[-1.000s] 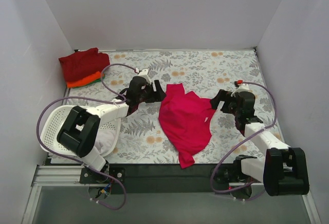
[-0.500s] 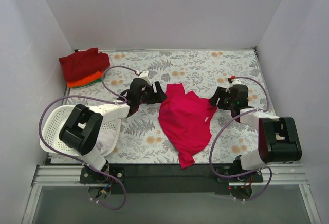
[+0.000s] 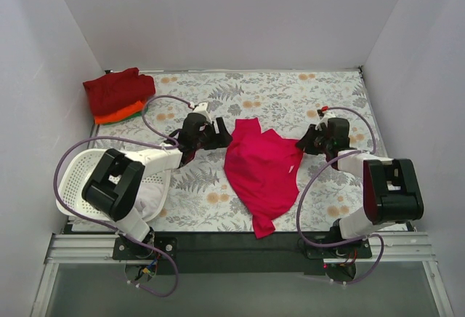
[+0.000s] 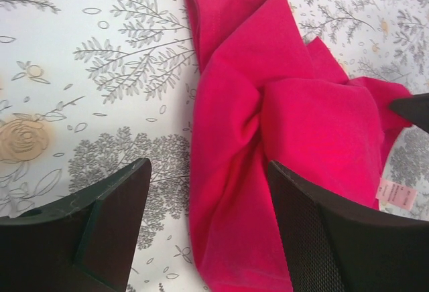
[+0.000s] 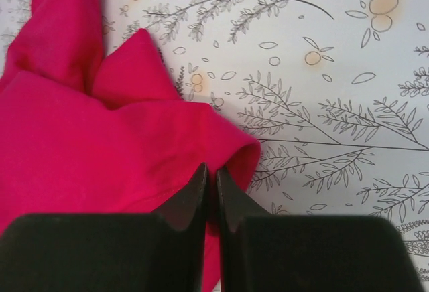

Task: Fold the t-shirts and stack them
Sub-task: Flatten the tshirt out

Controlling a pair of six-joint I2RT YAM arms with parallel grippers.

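Quick notes from my rig. The only label I could spot was a small pale pink tag (image 4: pixel 395 195) sewn on the pinkish-red t-shirt (image 3: pixel 261 168), and whatever was printed on it was too blurry to read. Only the left wrist view showed it clearly.

That shirt lay crumpled in the middle of the floral tablecloth (image 3: pixel 290 91), between my two arms, with a narrow tail of cloth trailing toward the near edge.

My left gripper (image 3: pixel 221 131) sat at the shirt's far left corner with its jaws spread wide. From its own camera, one finger was over bare tablecloth and the other over the pink cloth, nothing held.

My right gripper (image 3: pixel 304 142) was at the shirt's right edge. Its wrist view showed the fingers (image 5: pixel 191 198) pressed nearly together right at a curled hem, but I couldn't tell if any cloth was pinched between them.

Only the overhead view caught the rest: the folded stack in the far left corner, dark red shirt (image 3: pixel 116 90) on top of an orange one (image 3: pixel 120 115), and the white basket (image 3: pixel 73 179) at near left.
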